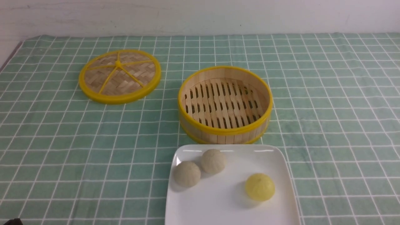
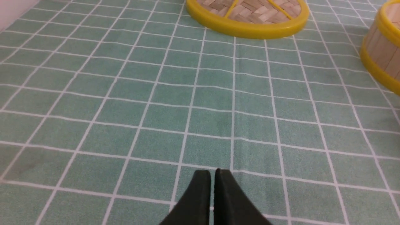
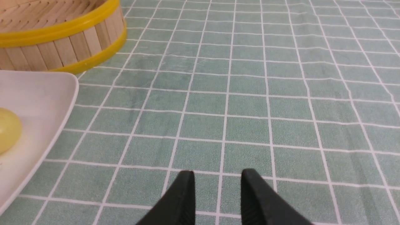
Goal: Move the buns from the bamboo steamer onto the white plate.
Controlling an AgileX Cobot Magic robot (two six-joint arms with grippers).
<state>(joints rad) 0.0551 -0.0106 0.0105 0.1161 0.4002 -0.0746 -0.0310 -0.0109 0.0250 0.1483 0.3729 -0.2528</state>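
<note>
Two beige buns lie side by side on the far left part of the white plate, which sits at the front edge of the front view. Just behind the plate stands the bamboo steamer, and nothing lies on its slotted floor. My left gripper is shut with nothing in it, low over bare cloth left of the steamer. My right gripper is open and holds nothing, over the cloth to the right of the plate and the steamer. Only a sliver of my left gripper shows in the front view, at the bottom left corner.
A bright yellow bun rests on the plate's right half. The flat woven lid lies at the back left. A green checked cloth covers the table, and a white wall rises behind it.
</note>
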